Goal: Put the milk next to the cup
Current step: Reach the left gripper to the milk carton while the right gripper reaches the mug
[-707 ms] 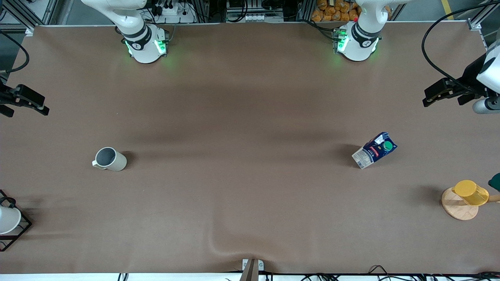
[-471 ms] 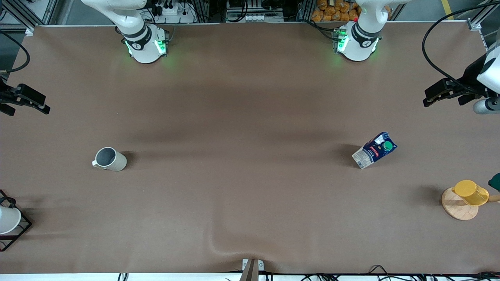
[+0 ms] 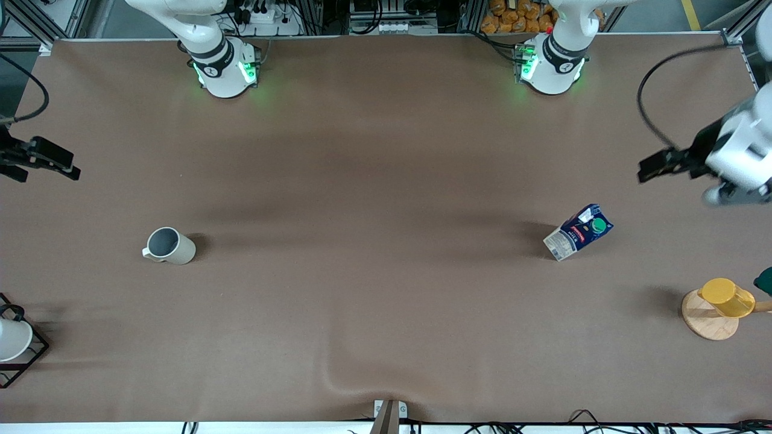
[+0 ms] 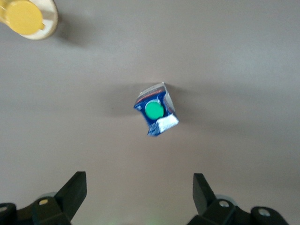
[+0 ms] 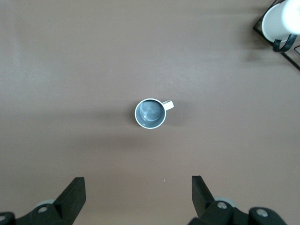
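toward left arm's end of table: milk [image 3: 578, 232] upright, untouched. cup [image 3: 169, 246] well apart, toward right arm's end. left gripper [image 4: 139, 194] high over milk, fingers spread, empty. right gripper [image 5: 138, 194] over cup, fingers spread, starting down. nothing done; grasp, carry, place all left.

Items you cannot fully see:
- right gripper [image 3: 57, 164]: arm cut off by the front view's edge.
- left gripper [image 3: 654, 167]: motion-blurred, wrist partly out of frame.
- white cup [image 3: 12, 339] in its black wire rack [image 3: 36, 352]: both cropped (also in the right wrist view).
- milk [image 3: 578, 232]: label print too small to read.
- dark green object [image 3: 765, 281]: mostly cut off, unidentifiable.
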Controlling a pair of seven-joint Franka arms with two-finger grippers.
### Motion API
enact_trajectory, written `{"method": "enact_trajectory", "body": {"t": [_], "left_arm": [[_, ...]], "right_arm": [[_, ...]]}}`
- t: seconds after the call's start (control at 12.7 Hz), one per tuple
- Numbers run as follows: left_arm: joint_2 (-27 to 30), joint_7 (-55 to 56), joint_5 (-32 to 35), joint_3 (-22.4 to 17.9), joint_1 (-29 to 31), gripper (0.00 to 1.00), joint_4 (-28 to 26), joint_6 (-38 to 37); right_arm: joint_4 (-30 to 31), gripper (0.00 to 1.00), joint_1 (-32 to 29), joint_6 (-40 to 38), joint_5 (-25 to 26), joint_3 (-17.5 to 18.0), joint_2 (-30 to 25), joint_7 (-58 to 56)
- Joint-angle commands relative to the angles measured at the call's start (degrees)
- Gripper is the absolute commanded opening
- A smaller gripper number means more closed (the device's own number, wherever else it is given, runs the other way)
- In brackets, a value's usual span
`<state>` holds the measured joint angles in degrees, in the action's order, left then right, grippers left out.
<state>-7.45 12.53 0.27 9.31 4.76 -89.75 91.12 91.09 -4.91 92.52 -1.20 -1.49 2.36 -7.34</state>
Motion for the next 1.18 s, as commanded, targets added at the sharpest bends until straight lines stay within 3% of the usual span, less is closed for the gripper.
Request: {"method": "enact_trajectory", "body": {"t": [0.0,0.47,0.79,1.1], "left_arm": [[-3.9,7.7,1.5,0.2,-2.6,1.0,0.5,2.3],[-6.3,12.0,1.5,0.1,0.4,1.0,-6.6,12.5],[-6.2,19.4,1.6,0.1,0.2,1.0,-11.2,16.6],[-5.9,19.9,1.3,0.2,0.5,1.0,-16.7,22.7]], "right_arm": [[-1.2,1.0,-1.3,-0.7,0.4,0.3,4.7,-0.2],[-1.1,1.0,-4.2,0.6,0.2,0.3,13.1,-0.4],[7.0,1.0,-6.2,12.3,0.3,0.3,15.4,-7.5],[8.4,1.0,-5.8,15.8,0.3,0.3,20.0,-7.9]]}}
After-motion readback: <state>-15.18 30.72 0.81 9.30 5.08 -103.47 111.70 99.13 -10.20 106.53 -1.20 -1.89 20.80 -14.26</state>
